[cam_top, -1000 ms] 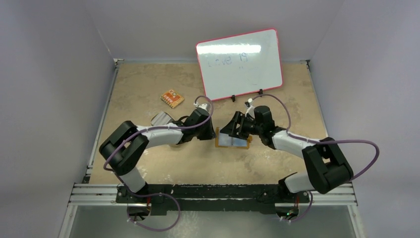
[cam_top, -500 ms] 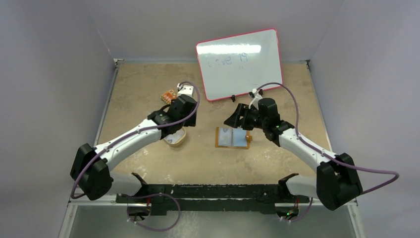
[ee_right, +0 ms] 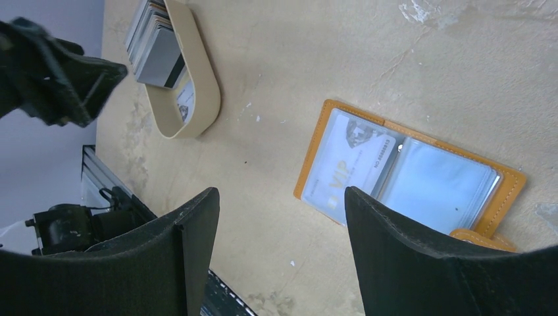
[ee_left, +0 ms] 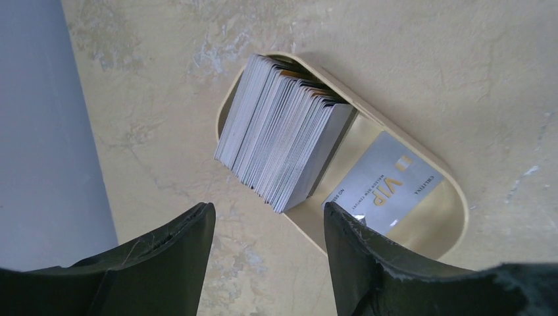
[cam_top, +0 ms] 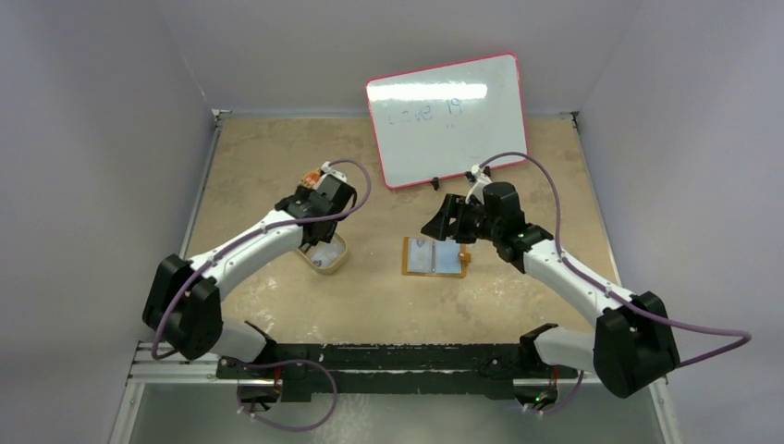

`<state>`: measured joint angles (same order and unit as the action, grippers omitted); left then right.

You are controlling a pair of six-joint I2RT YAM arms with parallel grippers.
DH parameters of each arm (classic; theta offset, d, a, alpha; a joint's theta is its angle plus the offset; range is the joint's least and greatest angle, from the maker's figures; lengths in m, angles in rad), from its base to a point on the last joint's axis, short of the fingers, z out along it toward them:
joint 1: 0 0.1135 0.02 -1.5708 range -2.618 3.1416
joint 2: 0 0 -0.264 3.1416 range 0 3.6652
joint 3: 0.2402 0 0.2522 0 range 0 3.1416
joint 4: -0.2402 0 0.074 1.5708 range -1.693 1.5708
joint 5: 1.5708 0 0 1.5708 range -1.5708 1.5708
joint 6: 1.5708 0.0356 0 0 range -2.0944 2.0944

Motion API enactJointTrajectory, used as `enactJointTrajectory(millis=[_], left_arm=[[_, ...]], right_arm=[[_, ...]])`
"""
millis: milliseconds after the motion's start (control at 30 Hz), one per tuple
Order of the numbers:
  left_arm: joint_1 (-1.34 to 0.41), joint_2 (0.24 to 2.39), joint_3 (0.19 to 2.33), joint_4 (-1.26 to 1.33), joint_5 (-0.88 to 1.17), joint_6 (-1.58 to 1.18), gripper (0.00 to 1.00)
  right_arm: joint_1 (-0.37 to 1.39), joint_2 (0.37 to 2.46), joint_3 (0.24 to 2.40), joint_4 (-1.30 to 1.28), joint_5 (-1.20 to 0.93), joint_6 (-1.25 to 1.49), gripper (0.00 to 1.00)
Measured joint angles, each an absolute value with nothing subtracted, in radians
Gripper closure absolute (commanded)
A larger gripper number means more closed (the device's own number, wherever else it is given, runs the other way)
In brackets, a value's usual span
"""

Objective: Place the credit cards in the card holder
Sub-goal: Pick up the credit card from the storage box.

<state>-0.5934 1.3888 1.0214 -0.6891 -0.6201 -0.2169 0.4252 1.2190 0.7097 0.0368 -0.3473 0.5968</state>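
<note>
Beige table [ee_left: 460, 66]: L pincer [ee_left: 266, 210] released (near credit cards [ee_left: 283, 138]), R pincer [ee_right: 281, 194] released.

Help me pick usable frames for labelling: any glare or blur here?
Top external: a glare band crosses the whiteboard, its writing faint. Left wrist: sharp, the credit cards evenly lit, print legible. Right wrist: sharp, no strong glare on the card holder.

**Light:** even and diffuse, from above. We record soft, faint shadows beneath the arms on the table [cam_top: 259, 157].
**Glare:** a white band across the upper whiteboard [cam_top: 447, 120], washing out its writing.
**Focus:** wrist views are sharp on the credit cards [ee_left: 283, 145] and the card holder [ee_right: 408, 174]. The fingers [ee_left: 164, 263] of the left gripper [ee_left: 266, 210], near the lens, we note as dark and soft-edged.
**Overhead view:** slightly grainy.
</note>
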Motion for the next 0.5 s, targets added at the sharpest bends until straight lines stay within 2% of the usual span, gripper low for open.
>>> enactJointTrajectory(millis=[167,500], left_arm=[[-0.59,1.509,1.037,-0.708,-0.626,-0.193,0.39],[-0.589,1.619,1.082,-0.706,-0.68,-0.168,0.4]], right_arm=[[0.425,1.203,0.72,0.034,-0.347,0.59,0.28],[0.425,1.204,0.722,0.034,-0.349,0.586,0.28]])
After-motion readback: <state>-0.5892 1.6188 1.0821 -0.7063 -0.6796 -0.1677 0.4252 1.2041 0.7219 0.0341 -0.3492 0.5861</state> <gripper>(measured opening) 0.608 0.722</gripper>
